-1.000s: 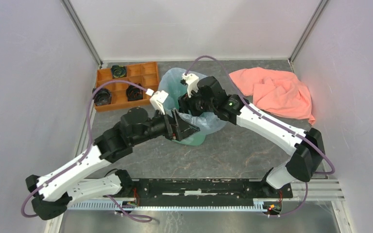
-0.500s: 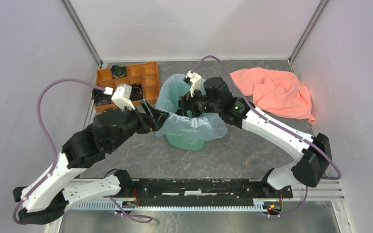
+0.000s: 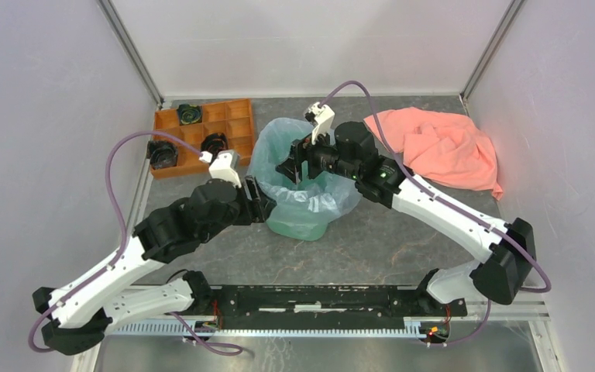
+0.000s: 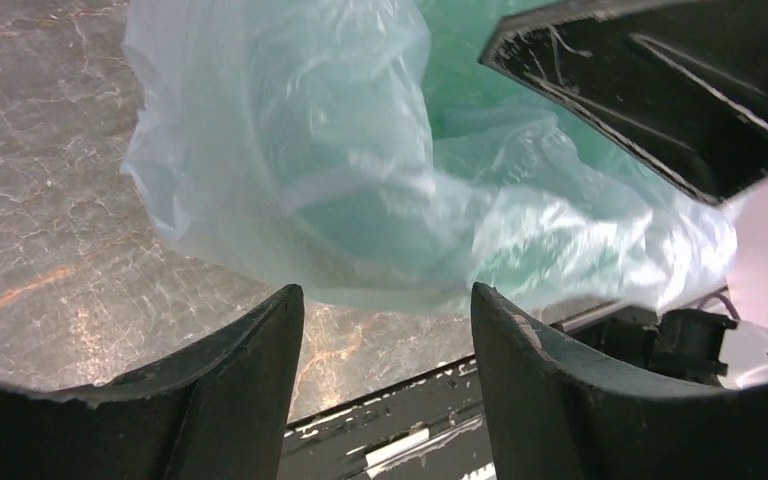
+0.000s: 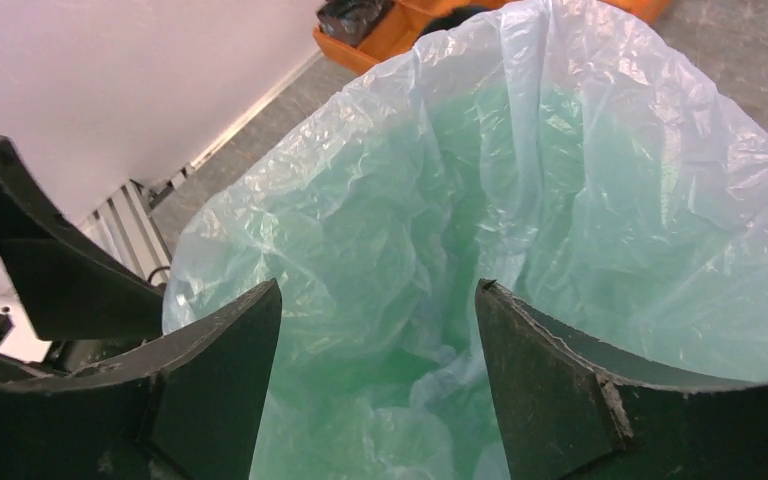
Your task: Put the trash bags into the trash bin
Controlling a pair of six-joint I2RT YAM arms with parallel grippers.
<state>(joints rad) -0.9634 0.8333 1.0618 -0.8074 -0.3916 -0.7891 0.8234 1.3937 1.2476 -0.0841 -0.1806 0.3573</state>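
The mint-green trash bin (image 3: 300,225) stands mid-table. The pale blue-grey trash bag (image 3: 277,143) lines it, its mouth open and its edge draped over the rim. My left gripper (image 3: 257,200) is open and empty, near rim height at the bin's left side; in the left wrist view it (image 4: 385,290) faces the hanging bag (image 4: 290,150) without touching it. My right gripper (image 3: 291,169) is open and empty above the bin's mouth; in the right wrist view it (image 5: 378,290) points nearly level across the open bag (image 5: 580,160).
An orange compartment tray (image 3: 238,128) with a few black objects stands at the back left. A salmon-pink cloth (image 3: 441,147) lies at the back right. The black rail (image 3: 325,298) runs along the near edge. White walls enclose the table.
My left gripper has left the bin's front, swung out left and come back near rim height at the bin's left side. My right gripper has risen slightly over the mouth. The bag is now spread wider.
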